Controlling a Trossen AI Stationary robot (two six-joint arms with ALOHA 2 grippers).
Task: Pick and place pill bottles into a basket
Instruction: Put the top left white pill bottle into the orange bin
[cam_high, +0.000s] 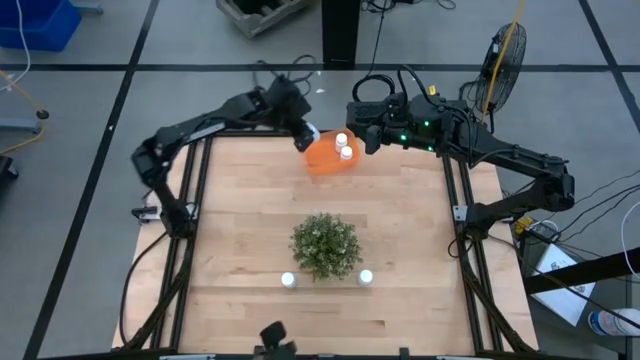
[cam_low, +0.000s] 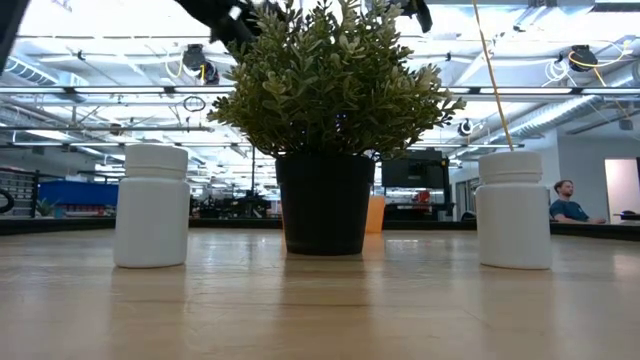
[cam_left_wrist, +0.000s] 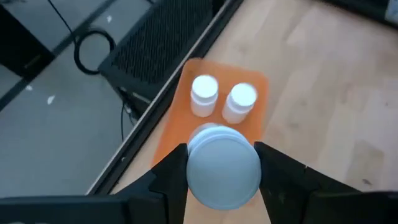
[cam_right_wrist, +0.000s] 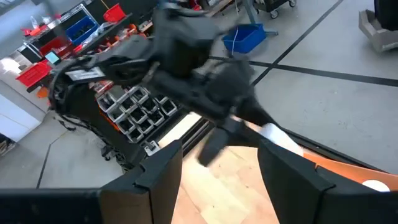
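Note:
The orange basket (cam_high: 322, 160) stands at the table's far middle with two white pill bottles (cam_high: 341, 141) (cam_high: 347, 153) upright in it; they also show in the left wrist view (cam_left_wrist: 204, 94) (cam_left_wrist: 240, 101). My left gripper (cam_high: 306, 136) is shut on a third bottle (cam_left_wrist: 224, 169) just above the basket's left end (cam_left_wrist: 186, 118). My right gripper (cam_right_wrist: 221, 180) is open and empty, just right of the basket (cam_right_wrist: 348, 171). Two more bottles (cam_high: 288, 281) (cam_high: 366, 278) stand on their bases on the table, near the plant (cam_high: 326, 245). My left gripper pinches the bottle's round side wall (cam_left_wrist: 194, 171) between its two fingers, one on each side. The fingers slant down from the table's left. The bottle is lifted clear above the basket, one round end facing the wrist camera.
The potted plant (cam_low: 325, 130) stands at mid-table between the two loose bottles (cam_low: 151, 205) (cam_low: 513, 208). The basket shows behind its pot (cam_low: 375, 213). Both arms reach in close together over the far edge. Bare wood lies on either side of the plant.

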